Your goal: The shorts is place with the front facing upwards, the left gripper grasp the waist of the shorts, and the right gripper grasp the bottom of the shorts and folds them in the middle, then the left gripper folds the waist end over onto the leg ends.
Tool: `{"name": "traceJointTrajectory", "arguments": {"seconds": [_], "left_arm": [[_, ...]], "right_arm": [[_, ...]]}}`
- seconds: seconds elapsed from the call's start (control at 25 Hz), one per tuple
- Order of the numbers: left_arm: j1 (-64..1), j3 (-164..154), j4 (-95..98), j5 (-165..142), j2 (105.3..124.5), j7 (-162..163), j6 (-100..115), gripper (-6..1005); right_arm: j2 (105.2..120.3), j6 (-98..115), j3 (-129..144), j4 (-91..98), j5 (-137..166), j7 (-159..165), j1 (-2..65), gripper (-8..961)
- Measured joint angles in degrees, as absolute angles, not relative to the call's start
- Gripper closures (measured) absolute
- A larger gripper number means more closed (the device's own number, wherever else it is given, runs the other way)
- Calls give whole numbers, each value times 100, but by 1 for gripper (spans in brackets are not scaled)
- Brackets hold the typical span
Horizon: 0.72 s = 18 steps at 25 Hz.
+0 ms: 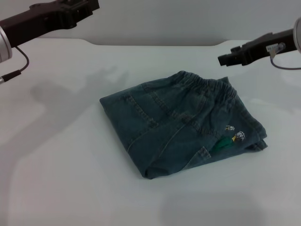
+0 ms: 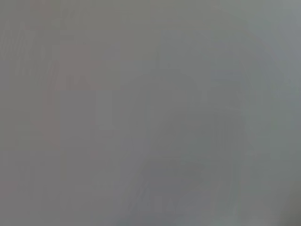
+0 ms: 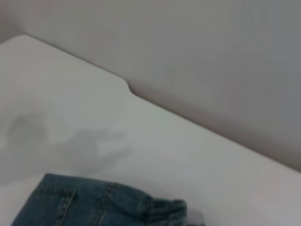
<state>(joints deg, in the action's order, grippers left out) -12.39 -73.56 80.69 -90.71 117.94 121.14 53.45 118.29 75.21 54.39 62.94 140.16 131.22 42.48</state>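
Two layers of denim are seen in the head view: the shorts (image 1: pixel 181 125) lie folded into a compact bundle on the white table (image 1: pixel 56 188), near the middle and slightly toward the robot's right. At the near right corner of the bundle a cartoon print (image 1: pixel 233 136) with a green patch is exposed, beside the leg ends (image 1: pixel 256 143). Farther back, the waist (image 1: pixel 207 87) runs along the far right edge of the bundle as a gathered elastic band, laid on top of the lower layer.

Neither gripper is touching the fabric. The right gripper (image 1: pixel 225 59) is held above the table beyond the waist, well apart from it; its fingers appear partly open with nothing between them, though the angle is poor. The left gripper (image 1: pixel 87 7) is raised at the far left, well clear of the shorts; whether its fingers are apart cannot be told.

Only a flat grey field is recorded by the left wrist view. The waist edge (image 3: pixel 160 207) and the table's far rim are shown in the right wrist view.
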Motion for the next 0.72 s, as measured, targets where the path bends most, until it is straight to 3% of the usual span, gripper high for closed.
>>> {"name": "traceJointTrajectory", "arguments": {"seconds": [0.72], "left_arm": [[-1233, -7374, 8176, -9070, 11784, 12099, 5666, 581]], "right_arm": [[11830, 6917, 5366, 5214, 13088, 13318, 4292, 494]]}}
